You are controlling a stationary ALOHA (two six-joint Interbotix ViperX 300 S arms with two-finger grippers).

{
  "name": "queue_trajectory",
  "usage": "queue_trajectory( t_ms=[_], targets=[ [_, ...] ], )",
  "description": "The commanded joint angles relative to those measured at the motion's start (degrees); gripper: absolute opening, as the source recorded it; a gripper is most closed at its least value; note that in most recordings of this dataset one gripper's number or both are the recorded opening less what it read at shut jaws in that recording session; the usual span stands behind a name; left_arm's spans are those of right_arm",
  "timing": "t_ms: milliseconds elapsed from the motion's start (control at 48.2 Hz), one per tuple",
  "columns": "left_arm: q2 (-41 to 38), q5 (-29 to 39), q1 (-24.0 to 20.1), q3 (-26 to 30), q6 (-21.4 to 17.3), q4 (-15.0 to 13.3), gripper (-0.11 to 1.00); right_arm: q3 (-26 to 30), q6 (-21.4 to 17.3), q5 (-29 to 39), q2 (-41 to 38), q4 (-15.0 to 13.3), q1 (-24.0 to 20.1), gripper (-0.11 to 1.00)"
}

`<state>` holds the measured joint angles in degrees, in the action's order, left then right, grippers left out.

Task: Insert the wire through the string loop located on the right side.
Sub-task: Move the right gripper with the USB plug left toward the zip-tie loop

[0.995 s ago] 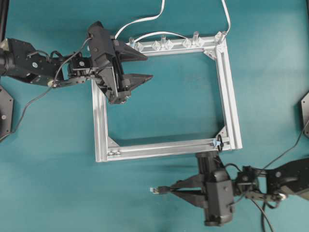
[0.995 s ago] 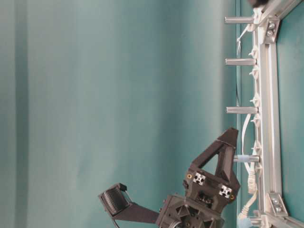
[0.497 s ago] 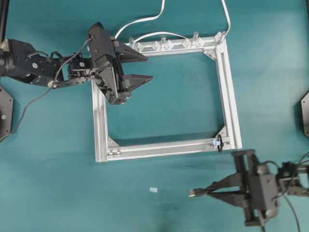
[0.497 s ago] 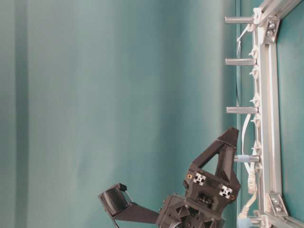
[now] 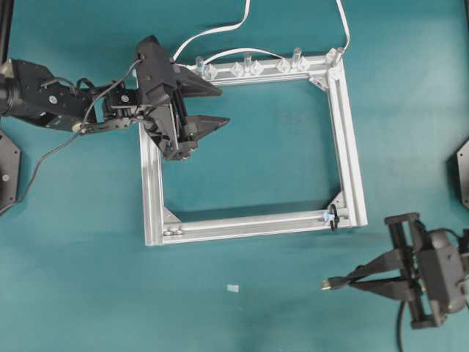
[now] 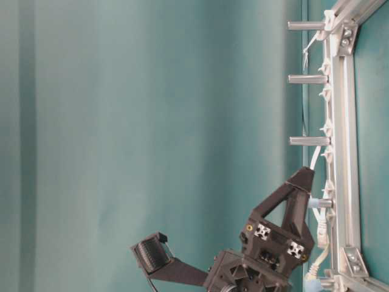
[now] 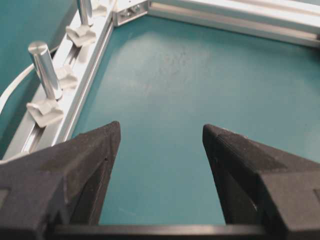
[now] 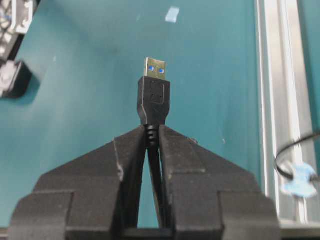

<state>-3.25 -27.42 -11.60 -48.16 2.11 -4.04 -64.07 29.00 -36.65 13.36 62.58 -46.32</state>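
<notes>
Seen from overhead: a teal table [image 5: 73, 279] bearing a square silver aluminium frame [image 5: 350, 158], with two black robot grippers at opposite corners. Low on the right of that view, the right gripper [image 5: 350, 279], fingers pinched tight on the long thin black wire [image 8: 153, 165] just behind its plug, the small dark connector with a metal tip [image 5: 329, 284] jutting out past the fingertips toward the left of the view. From the right wrist camera, the same grip close up: black plug body [image 8: 153, 102] upright above the closed fingers [image 8: 131, 155], silver tip at the very top, cable running down through the narrow slit between them. Up and slightly left of this gripper overhead, well apart from the plug tip, the tiny dark string loop [image 5: 333, 217] with its small bluish fitting, sitting on the frame's lower bar just beside the lower right corner (in the wrist view, a thin dark arc and a pale blue blob [image 8: 299, 179] off to the right of the fingers, against the frame rail). Nothing threaded through the loop. At upper left overhead, the left gripper [image 5: 217, 104], jaws spread wide and holding nothing, hovering over the frame's upper left corner, fingertips pointing right across the frame's open middle. Beside its upper finger, along the top bar, a row of short upright metal pegs [image 7: 44, 70] and clear plastic clips [image 5: 237, 70], with flat white cables [image 5: 212, 33] trailing off the top edge. Left of the plug tip, a small pale scrap [image 5: 232, 288] lying on the table.
</notes>
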Motion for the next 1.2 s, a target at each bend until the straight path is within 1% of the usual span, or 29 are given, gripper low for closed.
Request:
queue_trajectory(
  t_ms=[0, 373, 684, 808, 1036, 1181],
  targets=[
    [1.67, 0.18, 0.09, 1.05, 0.44, 0.18, 0.68, -1.32, -0.09, -0.09, 2.81, 0.00, -0.70, 0.11],
    [1.85, 0.18, 0.09, 1.05, 0.35, 0.18, 0.68, -7.91, -0.09, 2.90, 10.55, 0.00, -0.79, 0.11],
    [1.85, 0.18, 0.09, 1.14, 0.26, 0.18, 0.68, -9.49, 0.09, 2.72, 12.22, 0.00, -0.79, 0.11],
    [1.85, 0.18, 0.09, 1.14, 0.26, 0.18, 0.68, -10.20, 0.26, 1.76, 12.22, 0.00, -0.53, 0.11],
    [1.85, 0.09, 0.18, 1.05, 0.26, 0.18, 0.68, -12.57, 0.44, -3.60, 11.95, 0.00, 1.58, 0.11],
    [1.85, 0.18, 0.09, 1.05, 0.18, 0.18, 0.68, -13.27, 0.70, -4.13, 11.87, 0.00, 2.64, 0.11]
  ],
)
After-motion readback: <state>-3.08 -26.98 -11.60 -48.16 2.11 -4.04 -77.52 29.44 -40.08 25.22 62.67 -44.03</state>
